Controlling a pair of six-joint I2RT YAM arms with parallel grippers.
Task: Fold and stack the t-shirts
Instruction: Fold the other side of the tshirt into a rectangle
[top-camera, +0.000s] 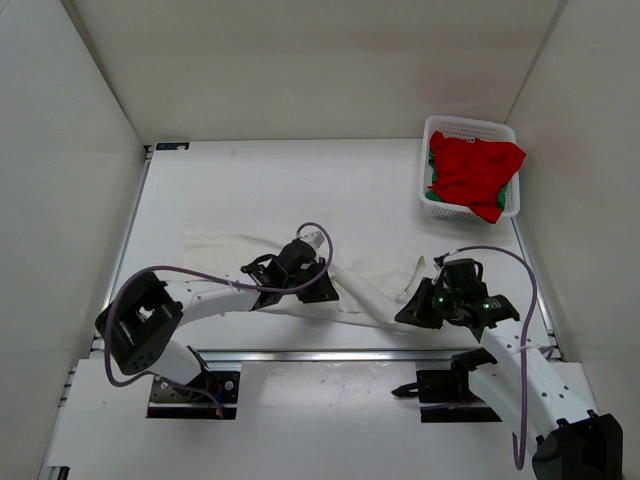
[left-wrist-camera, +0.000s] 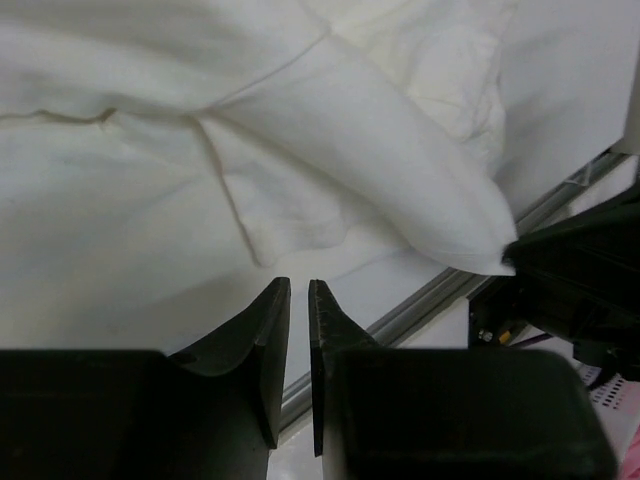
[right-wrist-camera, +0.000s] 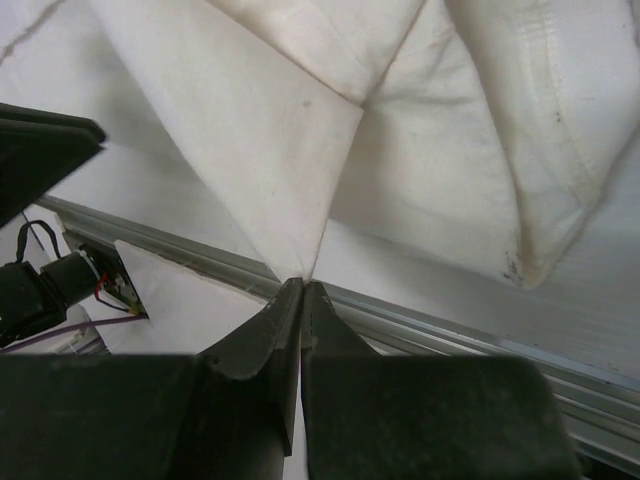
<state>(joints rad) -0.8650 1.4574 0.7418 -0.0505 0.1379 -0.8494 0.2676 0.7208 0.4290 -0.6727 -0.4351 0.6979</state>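
Observation:
The off-white t-shirt (top-camera: 225, 248) lies spread across the near half of the table, rumpled toward the right. My left gripper (top-camera: 322, 290) hovers over its near edge. In the left wrist view the left gripper (left-wrist-camera: 299, 285) stands open by a narrow gap with nothing in it, just short of the shirt's hem (left-wrist-camera: 290, 240). My right gripper (right-wrist-camera: 301, 285) is shut on a pointed corner of the off-white t-shirt (right-wrist-camera: 290, 170), lifting a fold off the table. The red t-shirt (top-camera: 475, 170) lies heaped in the basket over the green t-shirt (top-camera: 433, 166), of which only an edge peeks out.
The white perforated basket (top-camera: 470, 125) stands at the back right corner. A metal rail (right-wrist-camera: 470, 340) runs along the table's near edge below both grippers. White walls close in the table on three sides.

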